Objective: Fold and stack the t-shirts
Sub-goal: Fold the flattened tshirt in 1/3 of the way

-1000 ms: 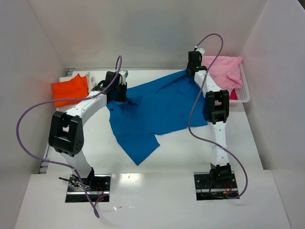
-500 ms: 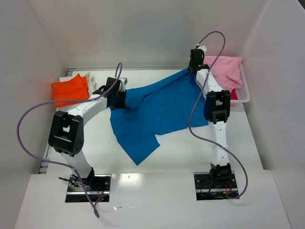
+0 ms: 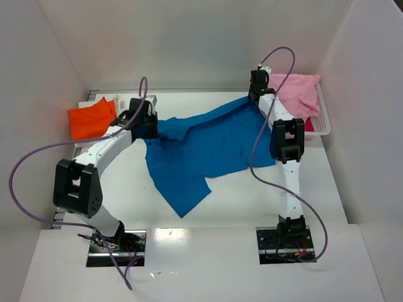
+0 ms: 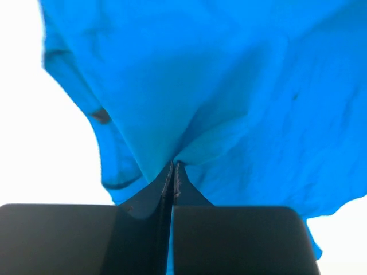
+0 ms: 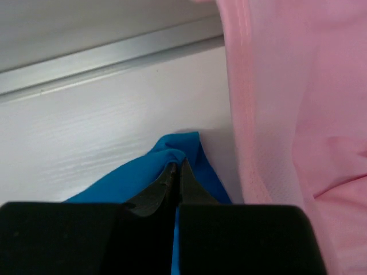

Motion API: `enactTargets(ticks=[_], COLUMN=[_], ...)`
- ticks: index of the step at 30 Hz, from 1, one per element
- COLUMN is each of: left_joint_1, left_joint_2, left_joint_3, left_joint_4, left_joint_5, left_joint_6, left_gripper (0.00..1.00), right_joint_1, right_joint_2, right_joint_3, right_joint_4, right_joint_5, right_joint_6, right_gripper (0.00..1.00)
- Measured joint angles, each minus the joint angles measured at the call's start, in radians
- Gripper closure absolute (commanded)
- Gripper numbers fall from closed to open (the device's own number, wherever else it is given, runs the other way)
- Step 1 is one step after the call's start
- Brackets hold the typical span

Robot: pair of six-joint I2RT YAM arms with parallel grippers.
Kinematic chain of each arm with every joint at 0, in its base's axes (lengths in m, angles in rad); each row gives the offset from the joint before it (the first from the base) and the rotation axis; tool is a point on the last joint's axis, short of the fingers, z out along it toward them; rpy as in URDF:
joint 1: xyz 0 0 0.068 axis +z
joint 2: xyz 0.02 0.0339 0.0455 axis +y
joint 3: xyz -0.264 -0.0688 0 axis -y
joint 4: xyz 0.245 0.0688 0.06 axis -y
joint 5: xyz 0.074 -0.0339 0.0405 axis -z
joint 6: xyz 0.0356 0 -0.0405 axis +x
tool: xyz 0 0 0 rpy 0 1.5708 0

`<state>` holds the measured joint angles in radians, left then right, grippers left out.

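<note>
The large blue t-shirt is stretched across the middle of the table between both arms, its lower part trailing toward the near edge. My left gripper is shut on its left end; the blue t-shirt fills that wrist view, pinched at the left gripper. My right gripper is shut on the far right corner of the blue t-shirt, the right gripper close beside the pink t-shirt. The orange t-shirt lies at the far left. The pink t-shirt lies in the basket.
A white plastic basket stands at the far right against the side wall. A small white item lies just right of the orange t-shirt. White walls close in the table on three sides. A metal rail runs along the back edge.
My left gripper has pulled the blue t-shirt's left end further left and slightly back, stretching the cloth. The right gripper has barely moved.
</note>
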<state>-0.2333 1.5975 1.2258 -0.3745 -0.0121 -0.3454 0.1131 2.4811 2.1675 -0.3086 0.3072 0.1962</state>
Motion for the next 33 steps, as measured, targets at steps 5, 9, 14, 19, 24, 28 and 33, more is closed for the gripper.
enactTargets(ticks=[5,9,14,19,24,28,33], left_joint_1=[0.040,0.060,0.060,0.060,0.050,0.044,0.042], left_joint_2=[-0.071,-0.089,-0.092,-0.094,-0.093,-0.084,-0.081], left_joint_3=[0.021,0.031,0.011,-0.018,-0.022,-0.022,-0.021], left_joint_4=[-0.008,-0.011,-0.023,-0.037,-0.051,-0.059,-0.082], left_joint_5=[-0.023,-0.035,-0.023,0.027,0.070,0.061,0.038], left_joint_6=[-0.003,-0.003,-0.003,0.005,0.010,0.012,0.031], left_gripper=[1.00,1.00,1.00,1.00,1.00,0.97,0.28], right_joint_1=[0.000,0.000,0.000,0.000,0.003,0.007,0.009], right_joint_2=[-0.027,-0.044,-0.097,-0.171,-0.188,-0.189,-0.195], right_joint_3=[-0.064,-0.096,-0.190,-0.310,-0.344,-0.338,-0.307], right_joint_4=[-0.002,-0.005,-0.011,-0.009,-0.017,-0.054,-0.100], right_joint_5=[-0.034,-0.070,-0.104,-0.140,-0.178,-0.193,-0.195], right_joint_6=[0.000,0.000,0.000,-0.007,-0.021,-0.043,-0.070], right_gripper=[1.00,1.00,0.96,0.87,0.71,0.65,0.38])
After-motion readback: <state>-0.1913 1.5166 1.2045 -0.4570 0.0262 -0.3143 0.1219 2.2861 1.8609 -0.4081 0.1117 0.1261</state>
